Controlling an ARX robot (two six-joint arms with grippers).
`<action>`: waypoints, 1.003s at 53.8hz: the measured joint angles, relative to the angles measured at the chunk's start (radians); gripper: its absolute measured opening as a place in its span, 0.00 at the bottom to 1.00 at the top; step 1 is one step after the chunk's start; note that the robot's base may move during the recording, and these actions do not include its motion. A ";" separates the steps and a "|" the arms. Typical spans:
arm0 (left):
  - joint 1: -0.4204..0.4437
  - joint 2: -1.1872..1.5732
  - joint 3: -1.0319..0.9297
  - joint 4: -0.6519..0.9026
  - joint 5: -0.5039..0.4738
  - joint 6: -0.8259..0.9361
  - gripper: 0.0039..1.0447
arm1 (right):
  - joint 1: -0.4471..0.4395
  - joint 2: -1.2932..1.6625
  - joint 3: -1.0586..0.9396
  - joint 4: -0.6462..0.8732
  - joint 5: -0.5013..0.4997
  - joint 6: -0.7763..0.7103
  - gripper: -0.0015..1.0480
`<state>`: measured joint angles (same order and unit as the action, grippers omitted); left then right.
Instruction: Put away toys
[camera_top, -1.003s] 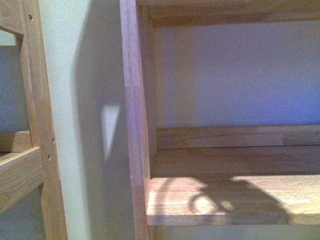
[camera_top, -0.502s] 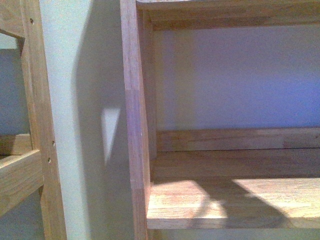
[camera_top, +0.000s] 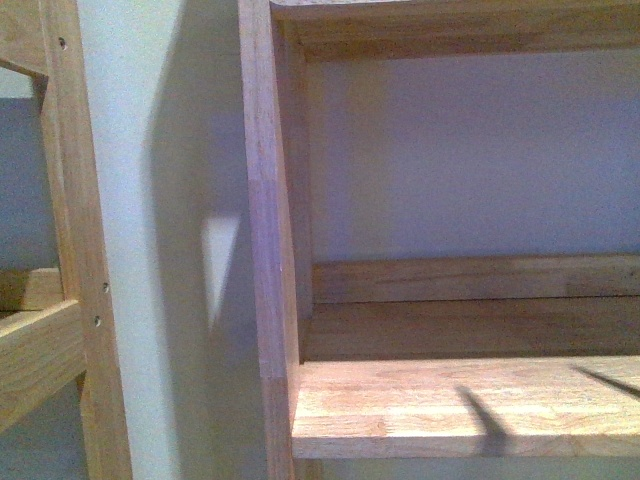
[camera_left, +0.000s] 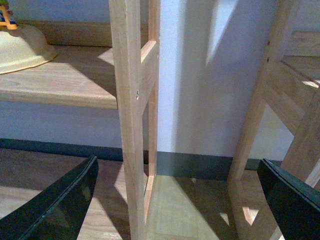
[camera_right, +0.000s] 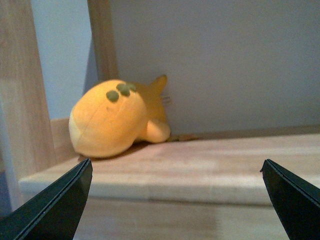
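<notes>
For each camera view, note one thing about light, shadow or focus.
Front view: sunlit wooden shelf board crossed by thin dark shadows.
Left wrist view: bright sun patches on the pale wall; open left gripper fingers dark.
Right wrist view: orange-yellow plush toy slightly soft; open right gripper fingers sharp.

Wooden shelf unit (camera_top: 272, 250) against a pale wall (camera_top: 480, 150); cream bowl (camera_left: 20, 47) on another shelf board (camera_left: 65, 82).

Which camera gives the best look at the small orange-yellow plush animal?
The right wrist view: the small orange-yellow plush animal lies on a wooden shelf in its corner, unobstructed. The front and left wrist views show shelving, not the toy.
</notes>
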<state>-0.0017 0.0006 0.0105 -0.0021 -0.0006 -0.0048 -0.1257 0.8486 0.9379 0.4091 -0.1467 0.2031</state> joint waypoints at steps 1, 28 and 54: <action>0.000 0.000 0.000 0.000 0.000 0.000 0.95 | -0.011 -0.020 -0.023 -0.001 -0.018 0.003 1.00; 0.000 0.000 0.000 0.000 0.000 0.000 0.95 | 0.000 -0.401 -0.381 -0.516 0.032 -0.172 0.60; 0.000 0.000 0.000 0.000 0.000 0.000 0.95 | 0.122 -0.643 -0.700 -0.462 0.145 -0.197 0.15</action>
<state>-0.0017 0.0006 0.0105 -0.0021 -0.0006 -0.0048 -0.0036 0.2058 0.2382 -0.0532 -0.0017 0.0059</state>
